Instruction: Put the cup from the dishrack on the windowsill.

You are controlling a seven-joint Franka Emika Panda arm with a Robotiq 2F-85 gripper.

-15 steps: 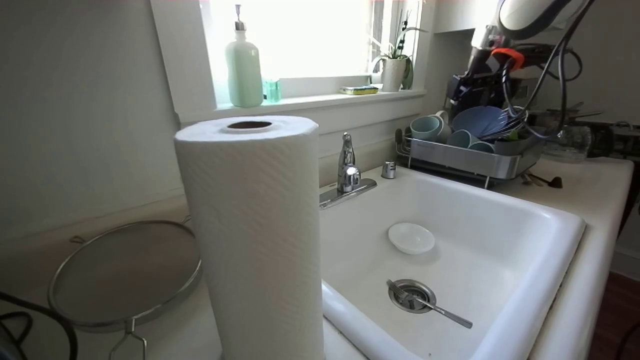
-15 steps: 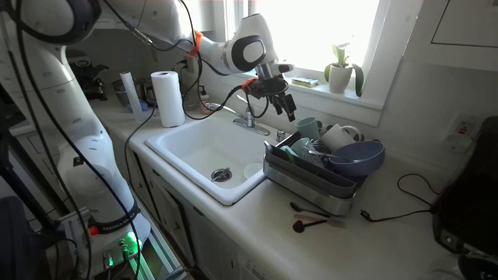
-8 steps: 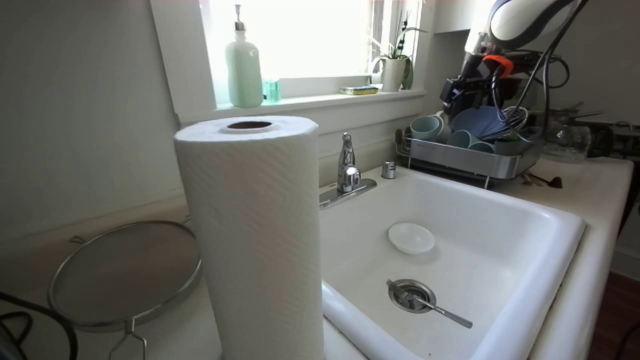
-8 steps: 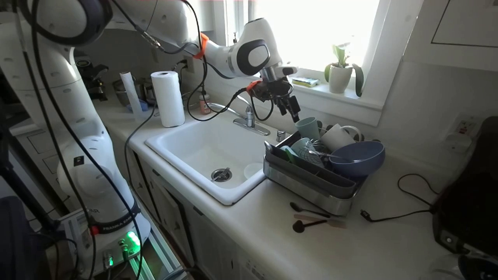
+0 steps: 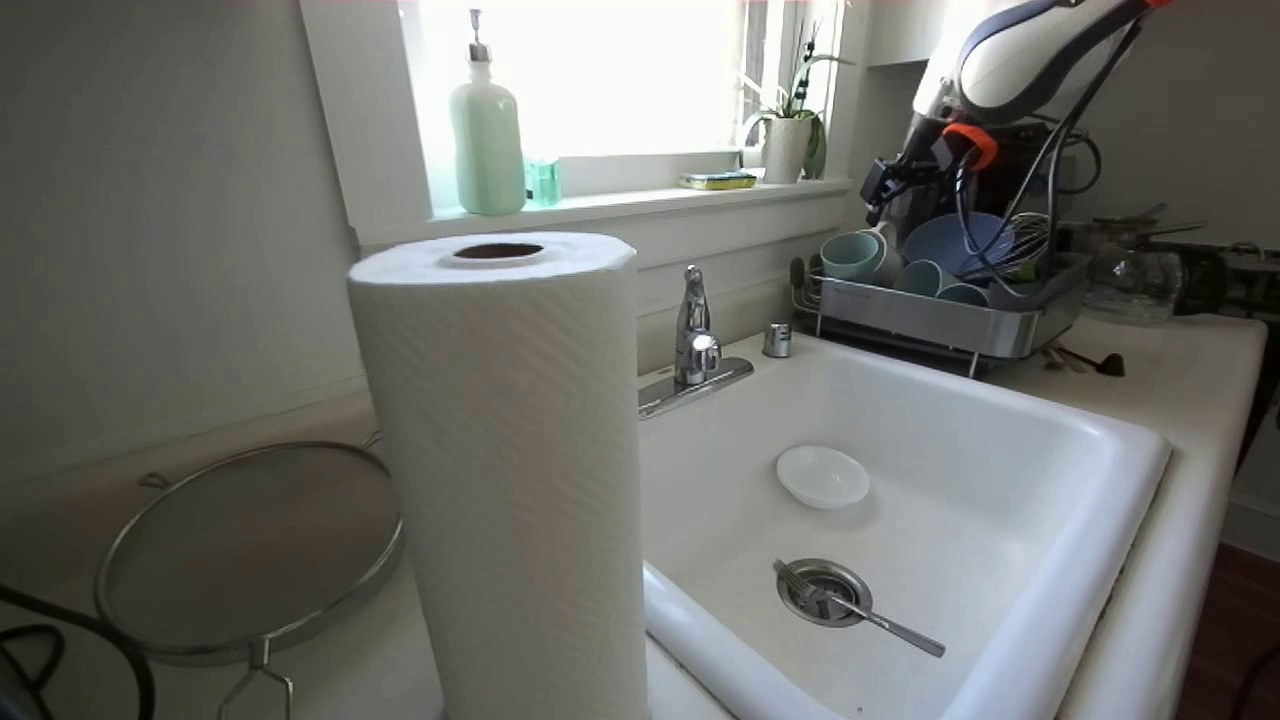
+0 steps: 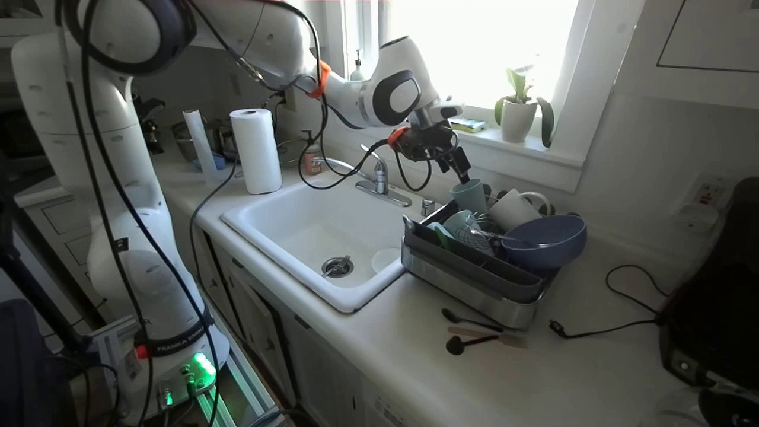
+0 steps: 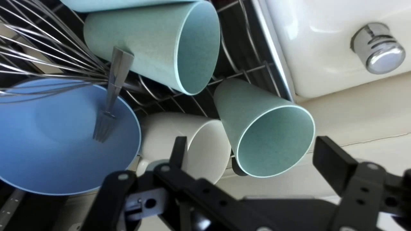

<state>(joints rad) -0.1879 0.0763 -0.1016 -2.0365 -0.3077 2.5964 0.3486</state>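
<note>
The cup, a pale blue-green tumbler, leans mouth-up in the dishrack, at its window-side corner by the sink; it shows in both exterior views (image 5: 850, 256) (image 6: 468, 196) and the wrist view (image 7: 245, 102). The dishrack (image 5: 920, 318) (image 6: 486, 299) is grey metal with wires (image 7: 273, 54). My gripper (image 6: 461, 173) is just above the cup's rim. In the wrist view the gripper (image 7: 252, 152) is open and empty, its fingers to either side of the cup's mouth; touching cannot be told. The windowsill (image 5: 620, 204) (image 6: 495, 141) runs below the bright window.
A white mug (image 7: 167, 136) stands against the cup; the left finger overlaps it in view. Similar tumblers (image 7: 141, 41), a blue bowl (image 6: 542, 243) and a whisk share the rack. The sill holds a plant pot (image 5: 787, 150), sponge (image 5: 718, 181), pump bottle (image 5: 488, 150) and small green glass (image 5: 544, 183).
My gripper has moved a little sideways toward the window side of the rack, above the cup's rim. The cup and dishes have not moved.
</note>
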